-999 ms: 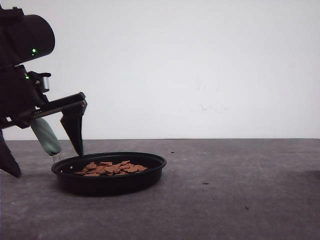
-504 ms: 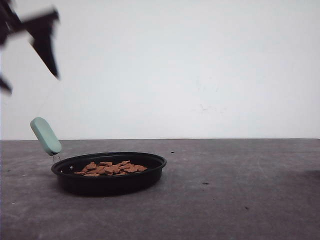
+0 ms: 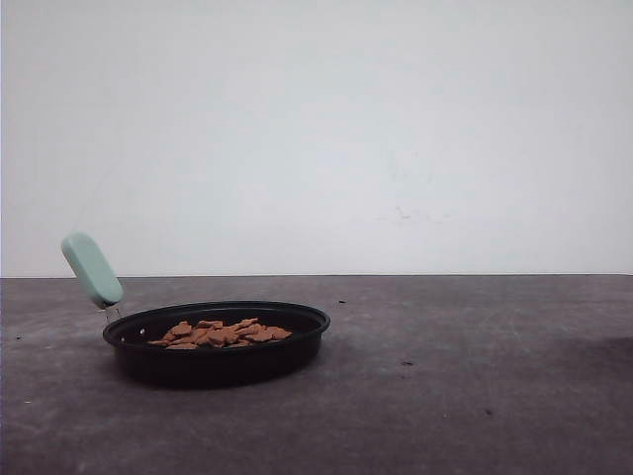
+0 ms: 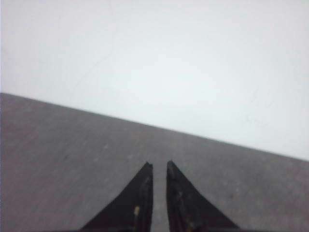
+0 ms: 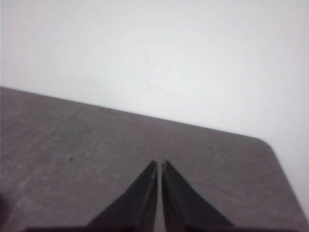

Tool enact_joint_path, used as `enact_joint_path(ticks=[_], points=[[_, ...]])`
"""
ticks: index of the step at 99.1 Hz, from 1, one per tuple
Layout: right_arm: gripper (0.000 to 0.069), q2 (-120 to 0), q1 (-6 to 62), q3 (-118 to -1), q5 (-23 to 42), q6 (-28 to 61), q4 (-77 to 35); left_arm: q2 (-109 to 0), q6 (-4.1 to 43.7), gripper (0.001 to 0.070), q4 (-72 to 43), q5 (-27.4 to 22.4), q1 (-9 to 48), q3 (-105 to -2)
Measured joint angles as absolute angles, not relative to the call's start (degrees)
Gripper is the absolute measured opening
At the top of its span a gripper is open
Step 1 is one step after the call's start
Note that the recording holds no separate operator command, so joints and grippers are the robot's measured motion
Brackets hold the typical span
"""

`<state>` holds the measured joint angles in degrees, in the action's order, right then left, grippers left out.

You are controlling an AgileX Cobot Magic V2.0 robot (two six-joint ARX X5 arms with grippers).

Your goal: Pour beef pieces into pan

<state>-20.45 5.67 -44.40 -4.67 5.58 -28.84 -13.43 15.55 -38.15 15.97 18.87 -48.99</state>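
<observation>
Lower left of frame: orange-brown beef pieces (image 3: 220,332) lie in the shallow black pan (image 3: 218,358) — we judge pouring complete, so left gripper (image 4: 159,166) and right gripper (image 5: 159,163), each clenched on nothing, should simply keep clear.

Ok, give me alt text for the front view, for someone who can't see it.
A black pan holding beef pieces sits on a dark grey table, left of centre. Its mint-green handle angles up to the left, against a plain white wall.
</observation>
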Motion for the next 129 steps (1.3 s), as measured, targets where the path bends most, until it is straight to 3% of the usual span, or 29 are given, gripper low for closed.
enact_joint_path(ticks=[34,107,129], points=[[0.0012,-20.3,5.7,-44.3,-5.0,5.1,-28.9,-3.7,14.7,0.0025,-44.8,16.7,18.9,-49.0],[0.0012,-17.7,6.1,-44.0,-4.4,5.1,-28.6,-3.4,14.6,0.0025,-44.8,16.7,18.9,-49.0],[0.0012,-6.3,7.2,-29.5,4.7,4.6,-23.6,-3.4,14.6,0.0025,-44.8,16.7,18.9,-49.0]])
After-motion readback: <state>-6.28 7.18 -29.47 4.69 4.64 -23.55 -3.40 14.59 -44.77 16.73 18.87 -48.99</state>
